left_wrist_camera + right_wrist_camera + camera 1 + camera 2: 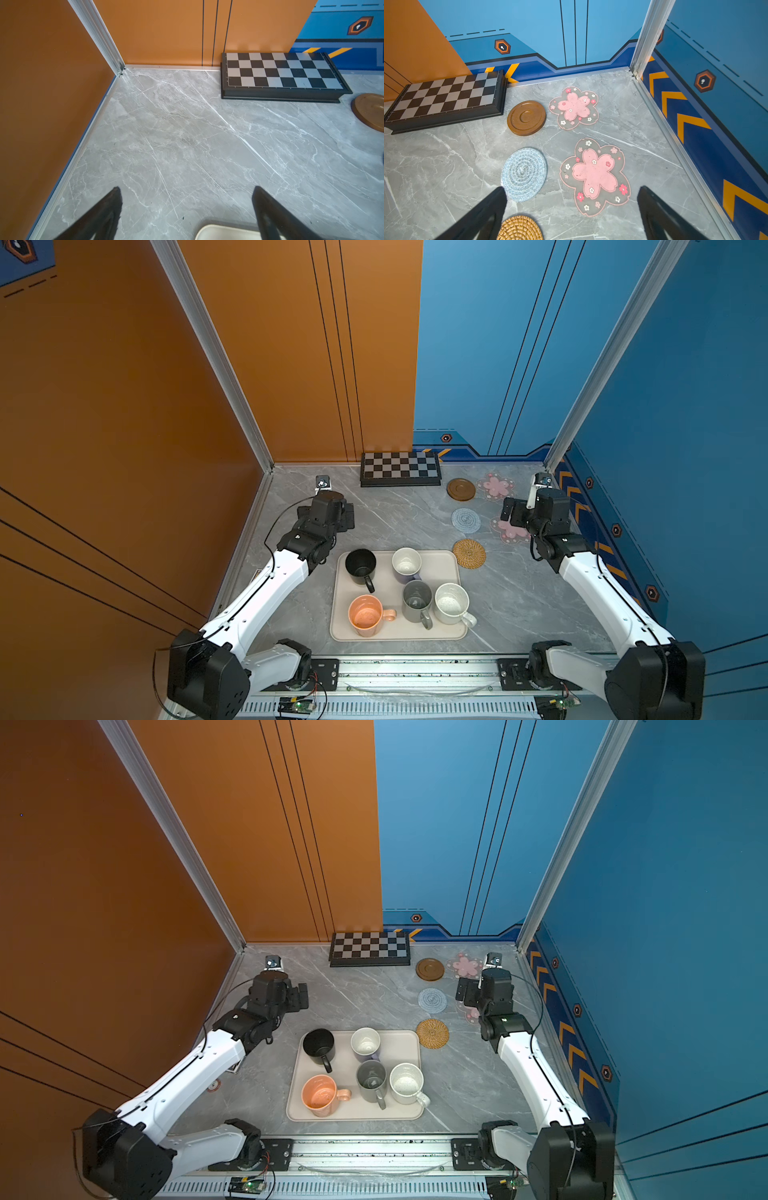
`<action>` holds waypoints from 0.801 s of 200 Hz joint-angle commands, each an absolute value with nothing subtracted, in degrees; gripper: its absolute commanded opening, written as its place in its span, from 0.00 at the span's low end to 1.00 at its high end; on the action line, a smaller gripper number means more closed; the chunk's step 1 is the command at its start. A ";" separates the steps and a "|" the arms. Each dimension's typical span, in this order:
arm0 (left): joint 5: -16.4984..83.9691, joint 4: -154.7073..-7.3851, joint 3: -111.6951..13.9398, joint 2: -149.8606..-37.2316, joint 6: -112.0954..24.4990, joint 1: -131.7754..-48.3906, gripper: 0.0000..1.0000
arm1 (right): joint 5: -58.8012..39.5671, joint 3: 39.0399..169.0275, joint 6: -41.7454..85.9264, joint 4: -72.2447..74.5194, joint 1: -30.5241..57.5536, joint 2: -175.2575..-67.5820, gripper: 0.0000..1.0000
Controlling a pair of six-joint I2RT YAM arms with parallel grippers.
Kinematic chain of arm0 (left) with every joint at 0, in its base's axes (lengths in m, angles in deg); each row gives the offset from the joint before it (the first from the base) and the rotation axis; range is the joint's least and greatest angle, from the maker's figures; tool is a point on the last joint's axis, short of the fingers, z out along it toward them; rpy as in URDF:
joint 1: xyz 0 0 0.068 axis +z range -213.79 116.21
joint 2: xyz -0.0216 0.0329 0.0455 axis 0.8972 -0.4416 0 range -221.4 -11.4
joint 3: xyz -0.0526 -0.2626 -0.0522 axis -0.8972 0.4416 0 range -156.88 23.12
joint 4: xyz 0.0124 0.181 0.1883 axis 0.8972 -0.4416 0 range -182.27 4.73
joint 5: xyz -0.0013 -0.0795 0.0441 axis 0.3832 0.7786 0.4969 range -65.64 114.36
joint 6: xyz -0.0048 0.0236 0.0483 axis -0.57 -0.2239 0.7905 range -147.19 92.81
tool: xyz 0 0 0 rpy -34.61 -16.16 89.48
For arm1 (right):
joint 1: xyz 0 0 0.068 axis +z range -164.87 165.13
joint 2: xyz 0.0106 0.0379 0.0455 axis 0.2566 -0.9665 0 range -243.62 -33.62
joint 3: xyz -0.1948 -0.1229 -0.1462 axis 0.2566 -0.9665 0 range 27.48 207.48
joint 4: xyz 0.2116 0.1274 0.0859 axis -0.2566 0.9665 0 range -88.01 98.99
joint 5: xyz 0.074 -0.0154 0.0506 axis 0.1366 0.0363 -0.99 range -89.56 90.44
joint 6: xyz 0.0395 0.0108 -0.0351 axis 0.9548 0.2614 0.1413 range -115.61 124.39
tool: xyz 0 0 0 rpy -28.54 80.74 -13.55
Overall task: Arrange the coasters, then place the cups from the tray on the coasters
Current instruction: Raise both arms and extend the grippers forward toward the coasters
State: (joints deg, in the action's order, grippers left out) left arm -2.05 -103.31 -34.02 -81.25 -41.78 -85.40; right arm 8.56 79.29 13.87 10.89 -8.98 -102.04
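Tray (442, 568) lies near the front middle of the table (386, 522) with all five cups upright on it: the black cup (360, 566) and lavender cup (406, 564) at the back, the orange cup (365, 615), grey cup (416, 599) and white speckled cup (451, 602) at the front. The coasters lie flat on the table's right side, beyond the tray. The rattan coaster (469, 553) is just beside the tray's far right corner, with the blue-grey coaster (466, 520) behind it. The brown coaster (461, 489) lies farther back near the checkerboard (400, 468), with one pink flower coaster (495, 486) beside it. A second pink flower coaster (596, 176) lies partly under the right hand (572, 188), which hangs above it, fingers spread wide, holding nothing. The left hand (187, 188) is likewise released and empty, over bare table beyond the tray's far left corner.
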 commanded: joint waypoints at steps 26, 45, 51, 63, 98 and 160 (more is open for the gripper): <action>3.37 -106.36 -41.55 -88.19 -41.61 -85.15 0.98 | 8.45 86.01 14.00 13.45 -6.43 -109.25 1.00; 6.81 -106.45 -44.36 -91.52 -42.00 -85.22 0.98 | 9.17 88.47 14.05 13.37 -5.53 -111.86 1.00; 7.84 -106.40 -45.14 -92.55 -42.34 -85.21 0.98 | 9.46 89.08 14.08 13.41 -5.13 -112.53 1.00; 9.58 -106.45 -46.47 -94.32 -42.92 -85.32 0.98 | 9.91 89.98 13.97 13.95 -4.43 -113.52 1.00; 10.35 -106.43 -48.06 -96.87 -44.14 -85.94 0.98 | 11.33 90.09 12.38 15.61 -2.94 -113.80 1.00; 11.43 -106.38 -48.18 -96.33 -44.51 -86.63 0.98 | 12.76 88.32 12.25 18.72 -2.95 -111.85 1.00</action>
State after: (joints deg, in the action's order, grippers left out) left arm 9.73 -105.52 -46.33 -96.83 -43.64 -85.97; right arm 11.27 88.82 12.75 15.88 -3.12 -113.67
